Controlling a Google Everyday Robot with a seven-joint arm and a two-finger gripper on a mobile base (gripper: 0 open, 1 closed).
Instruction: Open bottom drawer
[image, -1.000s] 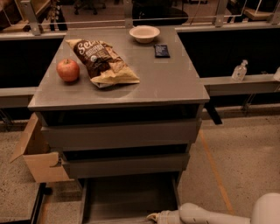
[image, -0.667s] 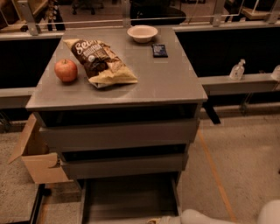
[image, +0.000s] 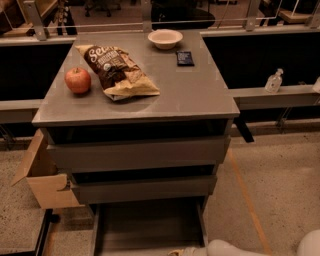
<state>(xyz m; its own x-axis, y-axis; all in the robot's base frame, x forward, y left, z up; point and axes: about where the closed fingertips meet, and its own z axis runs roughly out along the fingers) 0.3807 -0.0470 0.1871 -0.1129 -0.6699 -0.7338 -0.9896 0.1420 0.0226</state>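
Observation:
The bottom drawer (image: 150, 225) is pulled out at the foot of the grey cabinet, and its plain shallow tray shows open and bare. Above it sit the mid-sized drawer front (image: 142, 189) and the tallest drawer front (image: 140, 155), both pushed in. My gripper (image: 181, 251) is at the picture's lower edge, by the front right of the drawer tray, mostly cut off. My white arm (image: 235, 248) reaches in from the lower right.
On the cabinet top (image: 200, 100) lie a red apple (image: 77, 80), a chip bag (image: 117, 70), a white bowl (image: 165, 38) and a small dark packet (image: 184, 58). A cardboard box (image: 42, 180) stands at the cabinet's left. A clear bottle (image: 273, 81) stands on a ledge at the right.
My gripper and arm have moved toward the picture's lower edge, so less of them shows. The bottom drawer stays pulled out.

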